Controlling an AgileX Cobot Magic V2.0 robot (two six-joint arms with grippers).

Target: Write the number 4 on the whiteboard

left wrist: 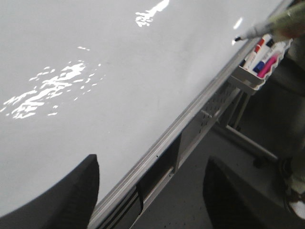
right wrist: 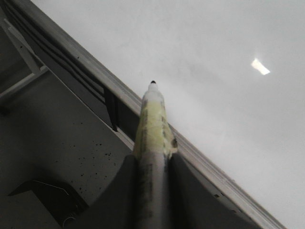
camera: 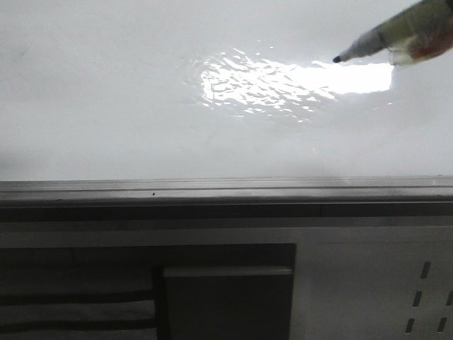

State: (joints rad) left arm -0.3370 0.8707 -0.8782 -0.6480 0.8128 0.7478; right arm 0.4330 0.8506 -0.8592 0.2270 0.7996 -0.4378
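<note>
Three feeds are up on my screen. On the front view I see the whiteboard [camera: 106, 106] filling the upper half, glossy, with a bright rippled light patch [camera: 283, 81] right of centre. A marker [camera: 386, 35] comes in from the two o'clock corner, its black tip pointing toward nine o'clock and sitting just at the upper right edge of that patch; I cannot tell whether the tip touches the board. I find no written stroke on the surface, so the number 4 is not there to see. Below the board runs the grey metal edge rail [camera: 226, 188], and under it a dark cabinet panel [camera: 226, 304].

On the left wrist view, my left pincer [left wrist: 150, 195] shows two dark fingers [left wrist: 76, 195] spread wide with nothing between them, released. The board lies beyond them, and at two o'clock a small tray [left wrist: 255, 78] hangs off the rail holding several coloured markers [left wrist: 264, 62]. The same marker tip [left wrist: 237, 38] hovers above the board.

On the right wrist view, my right pincer [right wrist: 152, 191] is clenched on the marker barrel [right wrist: 152, 129], which is wrapped in yellowish tape, the black tip aimed at twelve o'clock toward the board's white surface.
</note>
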